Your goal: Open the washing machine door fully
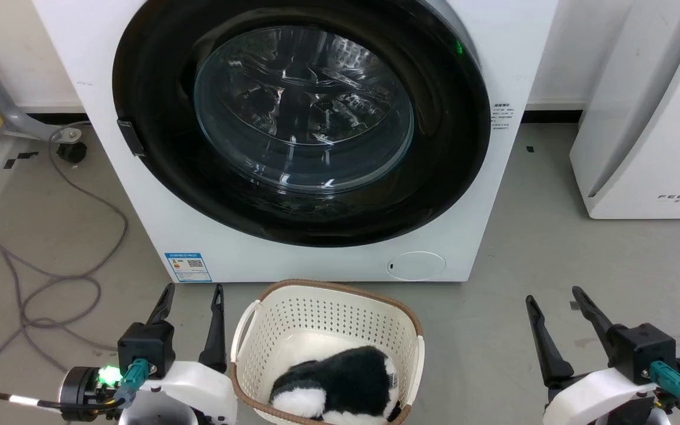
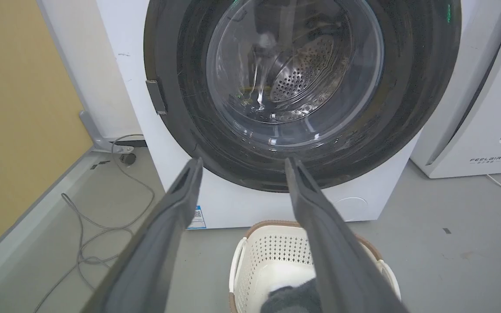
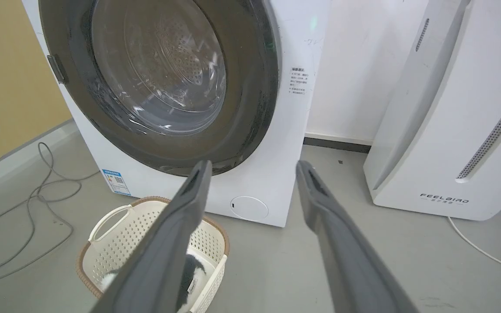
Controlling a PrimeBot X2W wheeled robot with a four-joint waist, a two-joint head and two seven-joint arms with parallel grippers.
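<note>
The white washing machine [image 1: 316, 260] fills the upper head view. Its round glossy black door [image 1: 446, 159] lies flat against the front, with the clear glass bowl [image 1: 303, 109] at its centre and a small dark latch tab [image 1: 130, 137] on its left rim. The steel drum shows through the glass in the left wrist view [image 2: 302, 74]. My left gripper [image 1: 192, 295] hovers open at the lower left, well short of the machine. Lower right, my right gripper [image 1: 555, 298] is open too. Nothing sits between either pair of fingers [image 2: 181, 204] [image 3: 315, 195].
A cream laundry basket [image 1: 402, 330] holding a black-and-white plush toy [image 1: 340, 386] stands on the floor before the machine, between my grippers. A white FEELBIRD appliance [image 1: 653, 118] stands at the right. Grey cables [image 1: 51, 277] loop on the floor at the left, near a yellow wall [image 2: 15, 108].
</note>
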